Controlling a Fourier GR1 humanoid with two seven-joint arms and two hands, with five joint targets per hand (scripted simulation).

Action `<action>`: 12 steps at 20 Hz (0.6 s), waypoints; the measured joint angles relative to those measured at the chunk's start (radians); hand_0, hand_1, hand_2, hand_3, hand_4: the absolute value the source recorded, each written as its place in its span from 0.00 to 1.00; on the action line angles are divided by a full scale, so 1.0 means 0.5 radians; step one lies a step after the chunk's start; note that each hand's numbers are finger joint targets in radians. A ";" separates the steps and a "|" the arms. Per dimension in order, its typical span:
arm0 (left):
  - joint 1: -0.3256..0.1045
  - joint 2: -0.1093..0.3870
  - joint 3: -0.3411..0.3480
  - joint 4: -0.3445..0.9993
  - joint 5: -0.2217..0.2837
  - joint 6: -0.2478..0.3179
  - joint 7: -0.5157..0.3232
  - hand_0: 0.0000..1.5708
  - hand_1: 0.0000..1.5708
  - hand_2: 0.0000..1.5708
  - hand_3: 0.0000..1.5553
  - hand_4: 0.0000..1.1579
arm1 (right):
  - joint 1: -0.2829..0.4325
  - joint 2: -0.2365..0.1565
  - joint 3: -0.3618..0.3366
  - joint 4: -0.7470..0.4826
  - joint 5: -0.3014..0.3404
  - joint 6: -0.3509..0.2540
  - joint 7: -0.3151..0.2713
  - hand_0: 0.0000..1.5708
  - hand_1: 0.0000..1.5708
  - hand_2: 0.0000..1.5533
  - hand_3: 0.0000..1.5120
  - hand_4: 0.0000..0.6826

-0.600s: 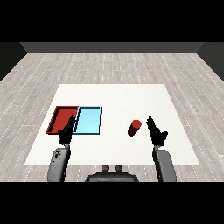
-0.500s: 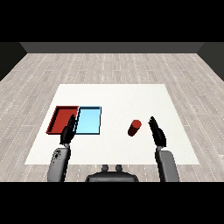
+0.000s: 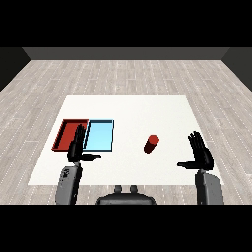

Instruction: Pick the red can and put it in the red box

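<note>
Right hand (image 3: 201, 153) hangs with fingers spread, grasping nothing, well right of the small red cylindrical can (image 3: 151, 143) standing on the white worktop (image 3: 128, 106). Your sideways reach could knock it rolling away from the red tray (image 3: 63, 137).

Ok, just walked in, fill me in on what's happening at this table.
A humanoid robot is set to move a red can into the red tray. The can stands on the white table, right of the light blue tray, and nothing holds it. The right hand is open, off to the can's right. The left hand is open near the red tray.
</note>
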State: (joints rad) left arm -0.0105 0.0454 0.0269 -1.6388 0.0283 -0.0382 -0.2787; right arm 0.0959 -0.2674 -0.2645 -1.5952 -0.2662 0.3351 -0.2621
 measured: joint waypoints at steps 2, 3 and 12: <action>0.006 0.008 0.032 0.013 0.038 -0.038 -0.117 0.00 0.00 0.00 0.00 0.00 | 0.064 -0.029 -0.058 0.014 -0.055 0.104 -0.109 0.00 0.00 0.00 0.00 0.00; 0.018 -0.012 0.014 0.025 0.025 -0.038 -0.177 0.00 0.00 0.00 0.00 0.00 | 0.059 -0.048 -0.087 0.035 -0.076 0.139 -0.138 0.00 0.00 0.00 0.00 0.00; 0.027 0.000 0.054 0.136 0.081 -0.122 -0.383 0.00 0.00 0.00 0.00 0.00 | 0.033 -0.081 -0.213 0.190 -0.068 0.328 -0.295 0.00 0.00 0.00 0.00 0.00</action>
State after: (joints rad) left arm 0.0030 0.0456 0.0538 -1.5707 0.0688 -0.0990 -0.4703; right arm 0.1126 -0.3080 -0.3708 -1.5003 -0.3003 0.4992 -0.4094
